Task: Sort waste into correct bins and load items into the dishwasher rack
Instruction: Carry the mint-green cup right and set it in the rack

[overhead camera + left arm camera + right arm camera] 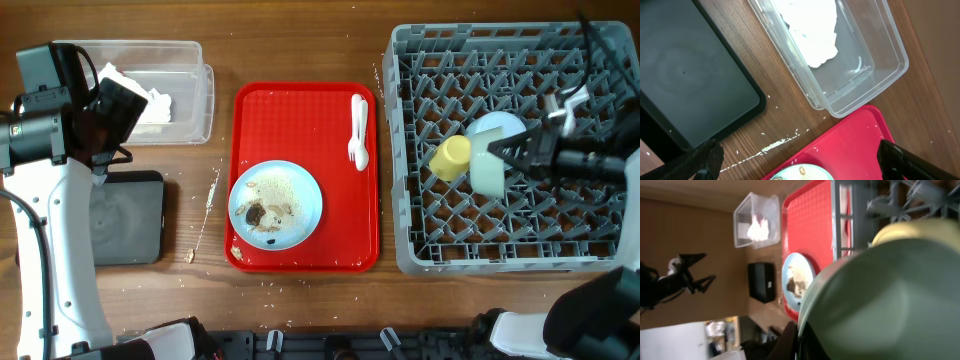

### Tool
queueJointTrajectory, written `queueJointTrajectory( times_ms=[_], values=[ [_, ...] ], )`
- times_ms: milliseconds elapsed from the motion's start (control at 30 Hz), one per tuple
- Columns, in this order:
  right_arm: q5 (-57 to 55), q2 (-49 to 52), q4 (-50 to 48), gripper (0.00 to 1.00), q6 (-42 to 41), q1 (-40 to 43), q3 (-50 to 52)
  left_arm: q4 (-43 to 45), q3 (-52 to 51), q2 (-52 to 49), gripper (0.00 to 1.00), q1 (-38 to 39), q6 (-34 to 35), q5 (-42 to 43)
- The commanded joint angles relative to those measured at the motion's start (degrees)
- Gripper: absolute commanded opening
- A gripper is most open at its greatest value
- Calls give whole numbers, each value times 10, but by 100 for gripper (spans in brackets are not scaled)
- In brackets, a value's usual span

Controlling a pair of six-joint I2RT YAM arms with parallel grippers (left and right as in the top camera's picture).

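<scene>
**A:** Progress?

**B:** Partial. The right pincer [515, 155] pinches a pale bowl [488, 175] by its rim over the rack [420, 250], with the yellow cup [450, 157] just beside it. A napkin [812, 30] lies in the clear box [890, 65], ahead of the spread left pincer [797, 161].

**A:** Remaining?

**B:** The plate [275, 203] with scraps [262, 213], and the spoon [358, 130], on the red tray [340, 230] between both pincers.

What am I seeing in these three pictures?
Two robot arms at a table. One picture looks down from above; the others come from a camera on each wrist. The left gripper hangs open by a clear rectangular plastic box holding a crumpled white napkin, beside a flat black tray. A red serving tray carries a round light blue plate with food scraps and a white plastic spoon. The right gripper is shut on a pale green bowl over the grey pegged rack, by a small yellow cup.
</scene>
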State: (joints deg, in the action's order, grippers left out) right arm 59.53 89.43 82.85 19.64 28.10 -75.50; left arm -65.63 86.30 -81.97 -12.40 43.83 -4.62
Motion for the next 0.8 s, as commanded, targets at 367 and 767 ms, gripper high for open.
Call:
queueJointTrajectory(
  times_ms=[367,767],
  values=[
    [-54,51,-18,4,-33,62,76,0,0,-3,100,-2,-1,-8],
    [-197,42,-16,35,-100,91,37,0,-1,-3,100,-2,-1,-8]
  ],
)
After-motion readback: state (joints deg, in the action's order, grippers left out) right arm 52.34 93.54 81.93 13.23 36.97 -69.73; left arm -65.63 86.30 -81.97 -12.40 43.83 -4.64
